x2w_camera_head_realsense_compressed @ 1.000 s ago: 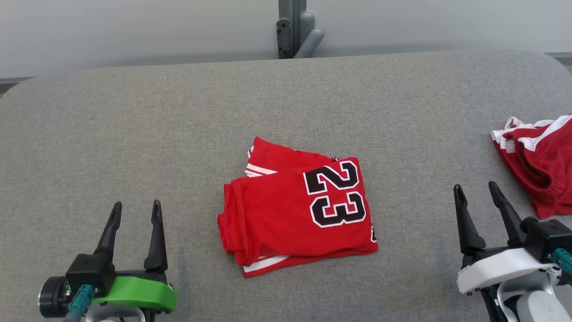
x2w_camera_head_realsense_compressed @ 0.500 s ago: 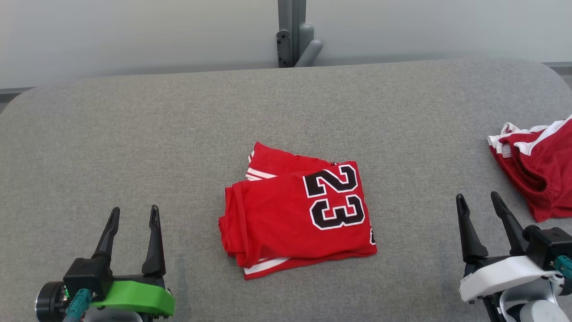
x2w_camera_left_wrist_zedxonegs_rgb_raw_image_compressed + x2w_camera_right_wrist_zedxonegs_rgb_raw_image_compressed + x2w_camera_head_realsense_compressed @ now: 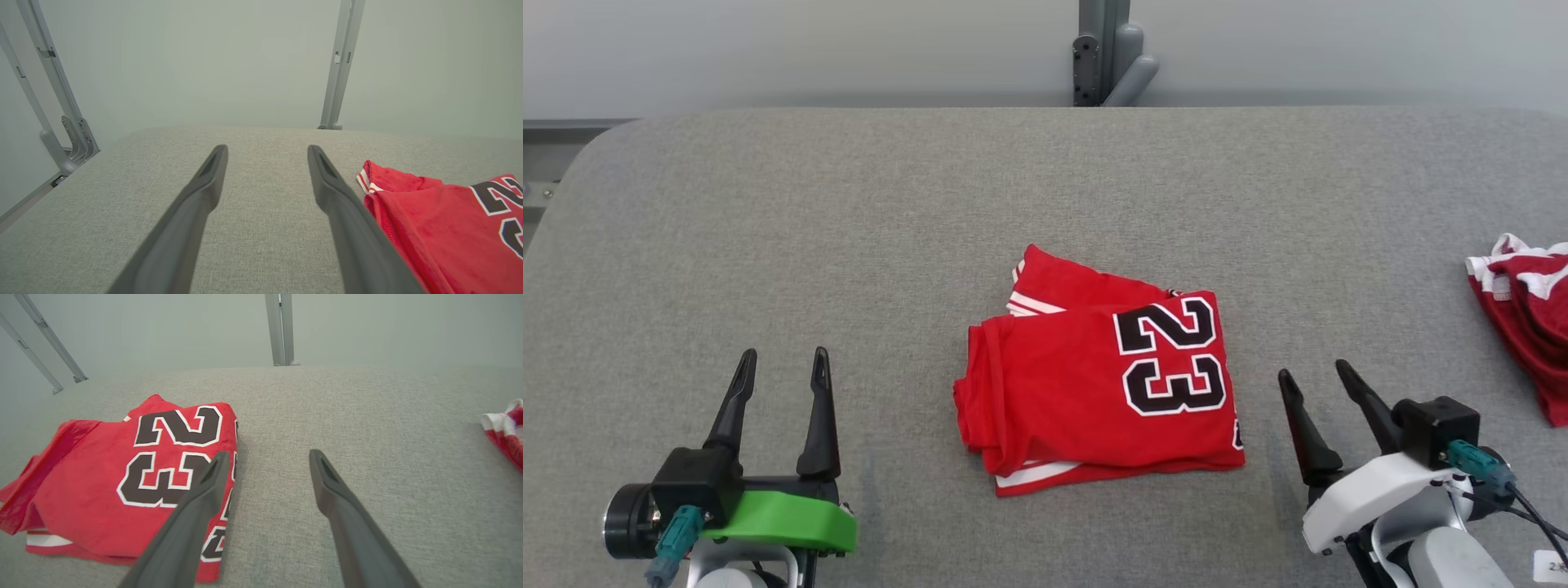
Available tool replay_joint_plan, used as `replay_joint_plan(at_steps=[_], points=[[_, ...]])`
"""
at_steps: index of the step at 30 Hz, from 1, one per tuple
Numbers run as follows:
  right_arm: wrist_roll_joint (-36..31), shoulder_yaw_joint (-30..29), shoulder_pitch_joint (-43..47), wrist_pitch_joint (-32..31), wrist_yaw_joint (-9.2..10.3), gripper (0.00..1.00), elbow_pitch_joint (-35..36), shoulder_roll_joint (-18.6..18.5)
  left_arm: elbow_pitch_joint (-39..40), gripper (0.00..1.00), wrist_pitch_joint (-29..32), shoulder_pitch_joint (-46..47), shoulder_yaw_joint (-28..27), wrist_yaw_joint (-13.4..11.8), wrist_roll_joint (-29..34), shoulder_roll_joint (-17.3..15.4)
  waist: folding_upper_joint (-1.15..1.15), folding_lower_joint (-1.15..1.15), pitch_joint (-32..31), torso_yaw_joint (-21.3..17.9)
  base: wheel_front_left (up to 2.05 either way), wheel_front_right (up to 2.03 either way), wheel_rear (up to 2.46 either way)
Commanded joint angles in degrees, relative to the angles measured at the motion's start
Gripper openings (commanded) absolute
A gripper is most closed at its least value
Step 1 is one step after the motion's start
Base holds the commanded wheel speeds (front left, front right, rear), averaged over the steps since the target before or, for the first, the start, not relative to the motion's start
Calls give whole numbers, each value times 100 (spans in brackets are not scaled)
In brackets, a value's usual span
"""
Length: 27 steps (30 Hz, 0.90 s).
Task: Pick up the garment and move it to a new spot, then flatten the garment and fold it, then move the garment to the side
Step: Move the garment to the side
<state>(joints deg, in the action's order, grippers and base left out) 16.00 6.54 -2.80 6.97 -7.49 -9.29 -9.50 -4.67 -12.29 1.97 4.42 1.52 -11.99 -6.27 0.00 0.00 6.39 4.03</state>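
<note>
Flanks folded jersey point(image 3: 1078, 392) on bench point(image 3: 849, 245) with left claw point(image 3: 785, 353) and right claw point(image 3: 1313, 369), both spread wide, gripping nothing.

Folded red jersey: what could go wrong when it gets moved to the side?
1. The folded red jersey lies in loose layers, with a striped hem poking out at its near edge. A pinch by the right gripper alone may lift only the top layer and undo the fold.
2. A second red garment lies at the right end of the table. Sliding the jersey that way could pile them together.
</note>
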Motion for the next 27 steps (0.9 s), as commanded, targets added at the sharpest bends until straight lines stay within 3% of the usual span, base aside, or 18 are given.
replay_joint_plan(at_steps=[1, 7, 17, 18, 19, 20, 21, 27], points=[[72, 137, -149, 12, 1, 100, -156, -33, -34, 100, -57, 129, 29, 21, -49, 19, 0, 0, 161, 235, 0, 0, 0], [435, 700, -704, 118, 1, 100, -964, -4, -175, 100, -152, 285, 146, 29, -109, 109, 0, 0, 383, 612, 0, 0, 0], [1127, 938, -1625, 178, 1, 100, -2239, -56, -477, 100, -256, 511, 270, 35, -141, 200, 0, 0, 600, 839, 0, 0, 0], [1202, 956, -1677, 172, 1, 56, -2310, -58, -490, 100, -263, 524, 268, 39, -139, 202, 0, 0, 608, 833, 0, 0, 0], [1291, 993, -1720, 165, 1, 39, -2358, -70, -501, 100, -270, 537, 264, 42, -131, 201, 0, 0, 614, 823, 0, 0, 0], [1368, 1029, -1759, 165, 1, 10, -2394, -100, -505, 100, -274, 551, 264, 43, -119, 199, 0, 0, 622, 805, 0, 0, 0], [1442, 1038, -1785, 181, 1, 0, -2435, -137, -508, 100, -277, 561, 263, 42, -105, 198, 0, 0, 627, 782, 0, 0, 0], [1851, 1226, -1789, 208, 6, 0, -2337, -372, -460, 100, -289, 592, 240, 59, -64, 157, 0, 0, 663, 506, 0, 0, 0]])
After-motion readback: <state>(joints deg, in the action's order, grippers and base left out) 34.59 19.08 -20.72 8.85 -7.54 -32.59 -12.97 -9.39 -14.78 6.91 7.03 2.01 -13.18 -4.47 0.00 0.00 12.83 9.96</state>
